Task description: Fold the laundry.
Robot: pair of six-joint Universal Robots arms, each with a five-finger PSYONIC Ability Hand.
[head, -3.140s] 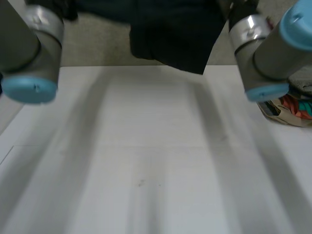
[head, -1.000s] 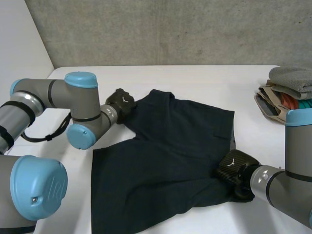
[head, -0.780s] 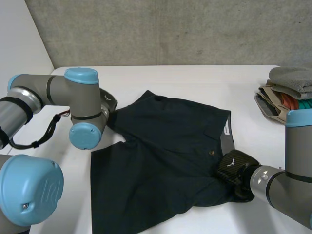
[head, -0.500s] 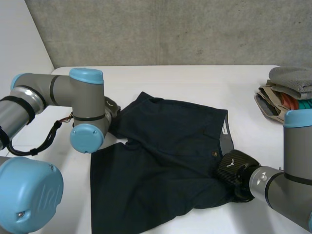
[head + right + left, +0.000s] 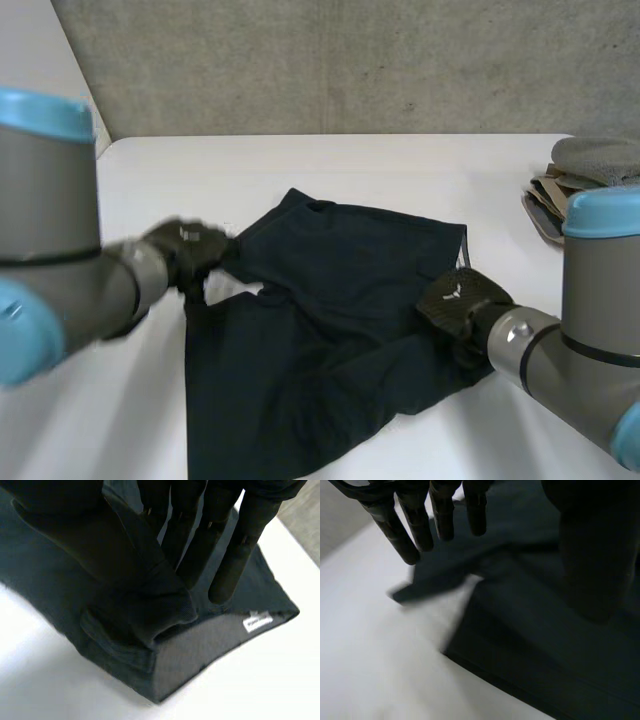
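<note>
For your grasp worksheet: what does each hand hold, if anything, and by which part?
The right hand pinches the shorts by a fold at the waistband. The left hand holds nothing, its fingers straight.

A white table (image 5: pixel 350 170) is bounded at twelve o'clock by a grey concrete wall (image 5: pixel 330 60); a white wall (image 5: pixel 35 45) is seen at ten o'clock.
</note>
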